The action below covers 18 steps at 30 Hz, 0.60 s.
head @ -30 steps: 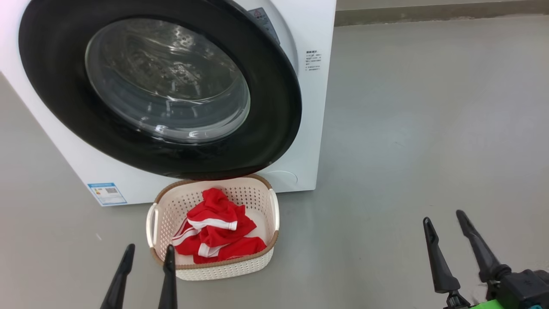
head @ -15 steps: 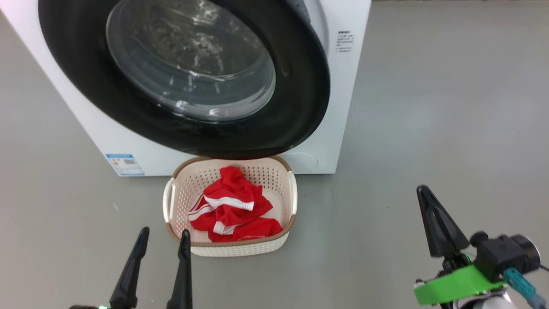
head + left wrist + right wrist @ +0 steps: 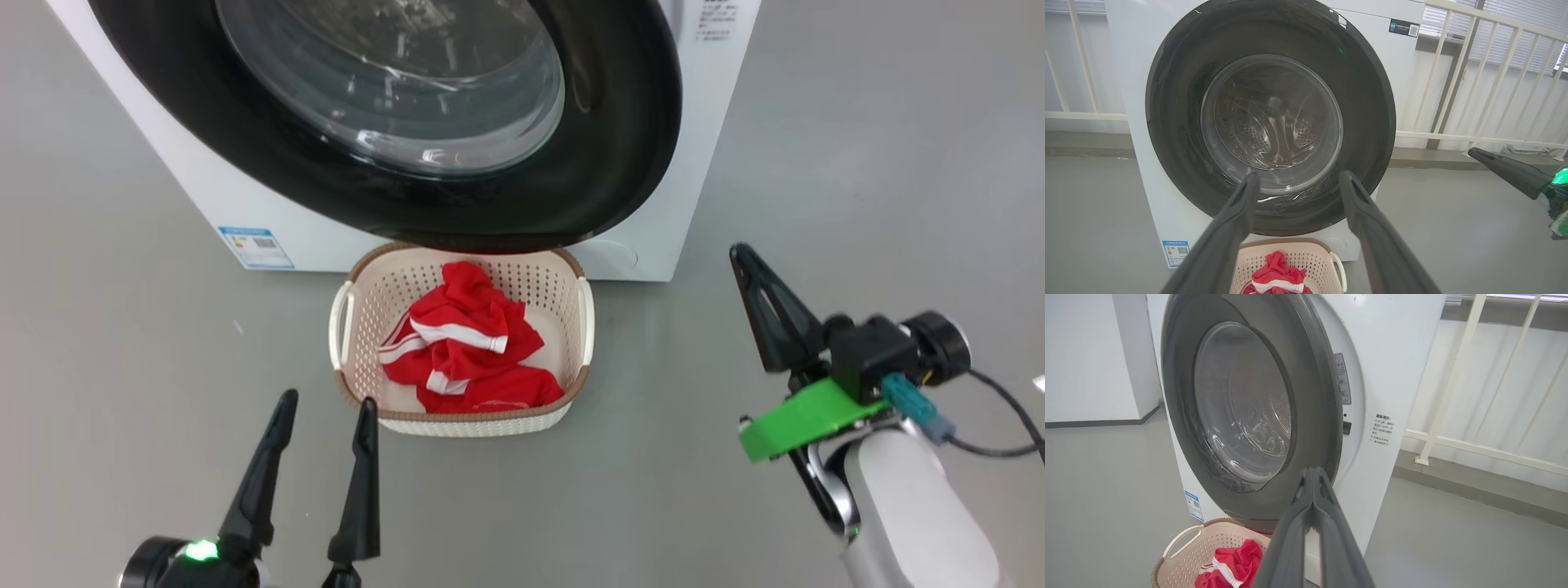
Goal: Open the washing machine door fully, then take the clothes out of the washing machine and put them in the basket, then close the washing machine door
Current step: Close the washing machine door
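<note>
The washing machine (image 3: 702,163) stands at the top of the head view. The washing machine door (image 3: 620,163) covers its opening, and the drum shows through the glass. In the right wrist view the door (image 3: 1314,396) sits slightly off the front at its right edge. Below the door on the floor is the basket (image 3: 490,415), with the red clothes (image 3: 465,351) inside it. My left gripper (image 3: 326,402) is open and empty, just in front of the basket's near left corner. My right gripper (image 3: 739,249) is shut on nothing, right of the basket, pointing at the machine's lower right corner.
Grey floor spreads around the machine. A white railing (image 3: 1457,73) runs behind and to the right of it. A blue label sticker (image 3: 255,246) sits low on the machine's front. A black cable (image 3: 1004,408) trails from my right wrist.
My right gripper has shut its fingers and moved forward and left toward the machine. The head camera has shifted, so the whole scene sits higher in the view. The left gripper stays open.
</note>
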{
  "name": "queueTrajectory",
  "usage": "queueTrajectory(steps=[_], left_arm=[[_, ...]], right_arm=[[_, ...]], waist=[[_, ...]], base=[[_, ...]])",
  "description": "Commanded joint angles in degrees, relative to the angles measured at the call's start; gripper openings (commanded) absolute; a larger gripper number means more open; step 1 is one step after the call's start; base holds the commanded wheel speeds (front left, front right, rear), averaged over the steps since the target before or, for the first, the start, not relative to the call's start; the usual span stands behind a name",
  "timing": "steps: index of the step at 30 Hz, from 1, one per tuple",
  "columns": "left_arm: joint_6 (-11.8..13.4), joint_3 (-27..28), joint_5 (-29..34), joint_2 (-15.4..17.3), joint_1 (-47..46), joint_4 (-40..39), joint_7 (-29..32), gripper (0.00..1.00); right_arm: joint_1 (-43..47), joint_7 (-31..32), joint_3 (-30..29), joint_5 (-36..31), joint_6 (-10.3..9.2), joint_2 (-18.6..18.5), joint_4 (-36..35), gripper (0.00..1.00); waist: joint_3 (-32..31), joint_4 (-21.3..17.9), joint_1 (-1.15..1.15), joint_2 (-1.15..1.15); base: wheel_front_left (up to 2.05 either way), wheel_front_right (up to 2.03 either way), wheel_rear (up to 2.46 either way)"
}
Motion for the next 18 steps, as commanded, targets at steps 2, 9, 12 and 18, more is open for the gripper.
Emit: queueTrajectory(steps=[2, 9, 12, 18], left_arm=[[-0.6, 2.2, 0.4, 0.1, -2.9, -2.1, -0.4, 1.0], [-0.8, 2.7, 0.6, 0.0, -4.5, -2.6, -0.4, 1.0], [-1.0, 2.6, 0.7, -0.1, -5.4, -2.8, -0.4, 1.0], [-1.2, 2.0, 1.0, -0.1, -7.5, -3.2, -0.4, 1.0]], right_arm=[[-5.7, -0.4, 2.2, -1.1, 0.33, 0.2, 1.9, 0.0], [-13.0, -0.4, 3.2, -0.7, 0.33, 0.2, 6.9, 0.0], [-16.8, -0.4, 4.2, -0.3, 0.33, -0.3, 9.2, 0.0], [-24.7, -0.4, 6.5, 0.1, 0.33, -2.2, 14.5, 0.0]], waist=[[2.8, 1.0, 0.0, 0.0], [5.8, 1.4, 0.0, 0.0], [7.2, 1.7, 0.0, 0.0], [10.3, 3.0, 0.0, 0.0]], base=[[0.0, 0.0, 0.0], [0.0, 0.0, 0.0], [0.0, 0.0, 0.0], [0.0, 0.0, 0.0]])
